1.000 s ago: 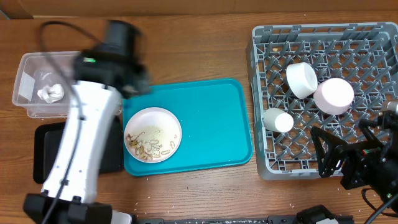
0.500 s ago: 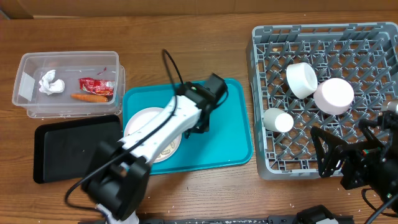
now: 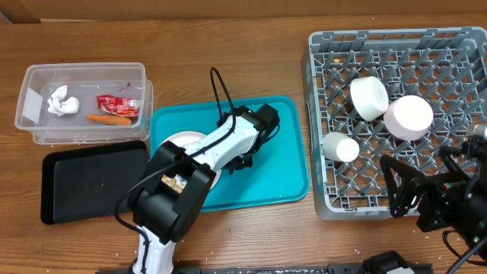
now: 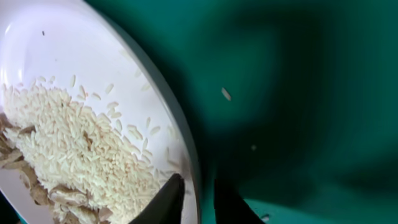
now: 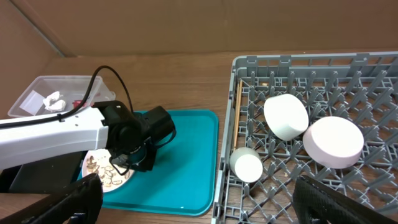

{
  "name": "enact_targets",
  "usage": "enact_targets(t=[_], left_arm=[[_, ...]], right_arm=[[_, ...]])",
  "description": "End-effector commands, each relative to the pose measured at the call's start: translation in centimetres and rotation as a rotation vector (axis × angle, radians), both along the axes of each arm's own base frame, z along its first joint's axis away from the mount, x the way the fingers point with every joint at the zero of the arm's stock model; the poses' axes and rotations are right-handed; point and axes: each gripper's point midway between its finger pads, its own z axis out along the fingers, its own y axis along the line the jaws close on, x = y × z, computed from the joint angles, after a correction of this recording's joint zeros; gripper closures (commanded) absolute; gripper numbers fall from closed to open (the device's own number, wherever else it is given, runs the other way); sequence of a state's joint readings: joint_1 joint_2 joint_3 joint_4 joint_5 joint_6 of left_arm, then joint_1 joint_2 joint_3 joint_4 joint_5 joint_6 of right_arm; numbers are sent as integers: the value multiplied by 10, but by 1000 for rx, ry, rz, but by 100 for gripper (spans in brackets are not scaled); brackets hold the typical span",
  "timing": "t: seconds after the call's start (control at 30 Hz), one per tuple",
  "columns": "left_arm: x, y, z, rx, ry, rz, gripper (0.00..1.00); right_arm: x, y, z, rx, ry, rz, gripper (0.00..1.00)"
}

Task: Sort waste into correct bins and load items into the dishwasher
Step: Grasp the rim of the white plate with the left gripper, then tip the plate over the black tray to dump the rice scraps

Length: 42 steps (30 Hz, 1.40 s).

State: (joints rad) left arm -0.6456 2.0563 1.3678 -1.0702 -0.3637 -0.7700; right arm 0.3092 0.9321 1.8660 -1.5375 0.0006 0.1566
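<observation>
A white plate [image 3: 173, 144] with beige rice scraps [image 4: 81, 143] lies on the teal tray [image 3: 281, 152]. My left gripper [image 3: 242, 160] is at the plate's right edge. In the left wrist view that gripper [image 4: 200, 198] is narrowed over the rim, one finger inside the plate and one outside. The clear tub [image 3: 30, 76] holds the tissue ball [image 3: 62, 101], the red wrapper [image 3: 118, 103] and the carrot [image 3: 109, 119]. The black tray [image 3: 91, 179] lies below the tub. My right gripper [image 3: 418, 186] hangs open over the grey rack's front edge [image 3: 335, 204], holding nothing.
In the rack lie two white bowls [image 3: 370, 97] [image 3: 409, 116] and a small cup [image 3: 340, 147]. Chopsticks [image 5: 238, 102] rest along its left wall. My left arm's white link and cable stretch across the teal tray and the plate.
My left arm swung from over the clear tub to the plate's right rim, uncovering the wrapper and carrot in the tub. The right arm has not moved.
</observation>
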Motion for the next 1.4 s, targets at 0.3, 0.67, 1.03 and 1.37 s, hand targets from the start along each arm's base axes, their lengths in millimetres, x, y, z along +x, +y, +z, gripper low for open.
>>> enact_targets(t=[0.3, 0.67, 1.03, 1.37], left_arm=[[3, 4, 31, 3, -45, 92, 96], [8, 4, 124, -185, -233, 118, 96], [31, 95, 154, -207, -322, 369, 96], [70, 170, 146, -300, -397, 419, 96]], right_arm=[[1, -1, 2, 0, -10, -4, 0], [1, -1, 2, 0, -10, -4, 0], [1, -1, 2, 0, -10, -4, 0], [1, -1, 2, 0, -10, -4, 0]])
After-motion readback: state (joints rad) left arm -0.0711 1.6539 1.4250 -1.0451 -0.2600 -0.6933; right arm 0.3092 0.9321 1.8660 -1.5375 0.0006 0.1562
